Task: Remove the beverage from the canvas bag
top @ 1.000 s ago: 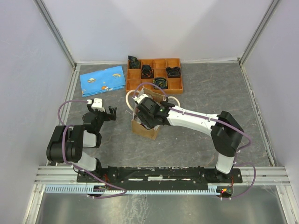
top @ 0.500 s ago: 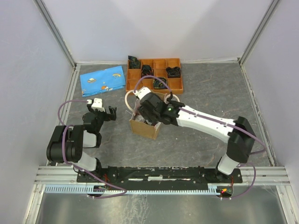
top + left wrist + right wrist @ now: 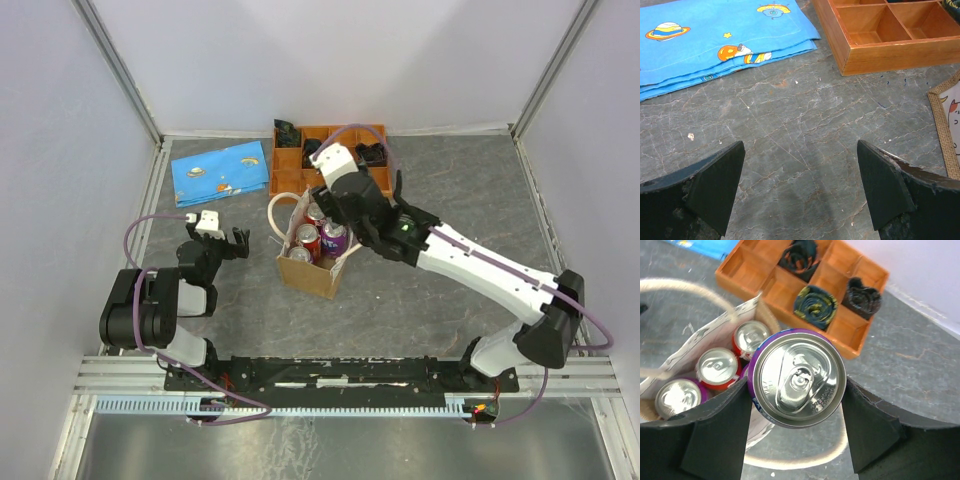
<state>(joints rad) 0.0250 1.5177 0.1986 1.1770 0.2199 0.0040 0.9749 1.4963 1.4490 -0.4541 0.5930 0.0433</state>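
The beverage [image 3: 797, 377], a purple can, is clamped in the right gripper [image 3: 797, 390] above the rim of the canvas bag [image 3: 312, 278]; extraction looks nearly complete; next you carry it clear of the rope handle [image 3: 832, 452]; the left gripper [image 3: 799, 150] hangs spread apart.

In your left wrist view the canvas bag [image 3: 946, 125] runs off the right edge, so you see only a corner. The right tool [image 3: 796, 400] covers the sides of the purple can [image 3: 797, 377]; its label is unreadable.
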